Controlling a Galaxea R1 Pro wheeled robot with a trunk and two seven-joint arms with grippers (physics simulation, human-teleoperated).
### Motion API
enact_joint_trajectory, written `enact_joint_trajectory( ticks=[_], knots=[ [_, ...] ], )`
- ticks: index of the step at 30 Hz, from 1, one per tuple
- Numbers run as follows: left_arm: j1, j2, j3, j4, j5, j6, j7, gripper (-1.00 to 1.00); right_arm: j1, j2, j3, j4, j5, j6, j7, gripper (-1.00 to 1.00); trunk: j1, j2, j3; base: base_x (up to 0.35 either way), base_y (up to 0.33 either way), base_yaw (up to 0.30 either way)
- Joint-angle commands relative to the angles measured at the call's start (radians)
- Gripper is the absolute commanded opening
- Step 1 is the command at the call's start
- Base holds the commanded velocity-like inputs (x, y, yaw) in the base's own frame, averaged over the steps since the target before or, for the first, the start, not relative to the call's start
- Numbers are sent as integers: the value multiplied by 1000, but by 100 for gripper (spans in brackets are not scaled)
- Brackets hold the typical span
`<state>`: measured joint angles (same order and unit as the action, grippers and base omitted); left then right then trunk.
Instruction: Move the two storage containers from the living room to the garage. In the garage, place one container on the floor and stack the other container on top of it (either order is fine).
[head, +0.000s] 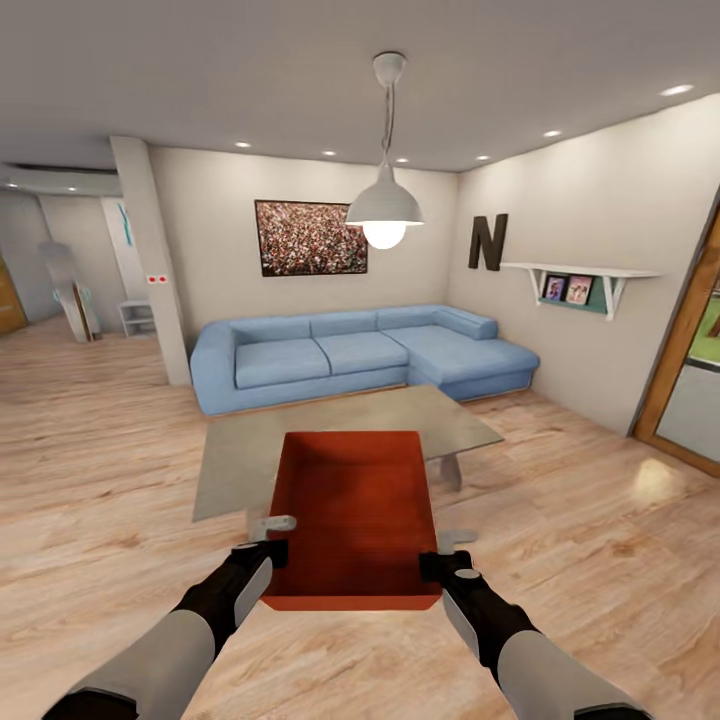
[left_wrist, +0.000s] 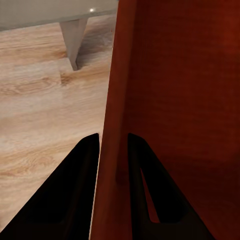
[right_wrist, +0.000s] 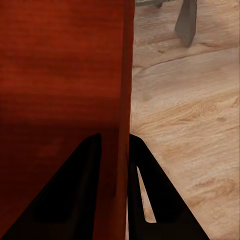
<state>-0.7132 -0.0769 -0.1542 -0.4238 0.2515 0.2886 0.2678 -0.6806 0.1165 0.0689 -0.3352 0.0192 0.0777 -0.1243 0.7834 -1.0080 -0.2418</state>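
An orange-red open-topped storage container (head: 355, 515) hangs in front of me above the light wood floor of the living room, its far end over the near edge of the table. My left gripper (head: 272, 555) is shut on its left wall near the front corner, and my right gripper (head: 432, 565) is shut on its right wall. In the left wrist view the black fingers (left_wrist: 82, 165) straddle the storage container's wall (left_wrist: 117, 100), one inside and one outside. The right wrist view has the same grip on the storage container's wall (right_wrist: 122, 75). The bin is empty.
A low grey table (head: 240, 455) stands just behind the bin on splayed legs. A blue corner sofa (head: 350, 355) lines the far wall. A wood-framed door (head: 685, 370) is at the right, a pillar (head: 150, 260) at the left, with open plank floor on both sides.
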Motion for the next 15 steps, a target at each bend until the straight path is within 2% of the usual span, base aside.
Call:
enact_joint_trajectory(
  ticks=[1, 15],
  knots=[
    [-2, 0, 33, -4, -20, -66, 27, -100, 2, 0, 8, -2, -10, 7, 21, -100, 0, -1, -1, 0, 0, 273],
    [-2, 0, 33, -7, -20, -67, 27, -100, 1, 0, 8, -2, -10, 7, 22, -100, 0, -1, -1, 0, 0, 273]
  ],
)
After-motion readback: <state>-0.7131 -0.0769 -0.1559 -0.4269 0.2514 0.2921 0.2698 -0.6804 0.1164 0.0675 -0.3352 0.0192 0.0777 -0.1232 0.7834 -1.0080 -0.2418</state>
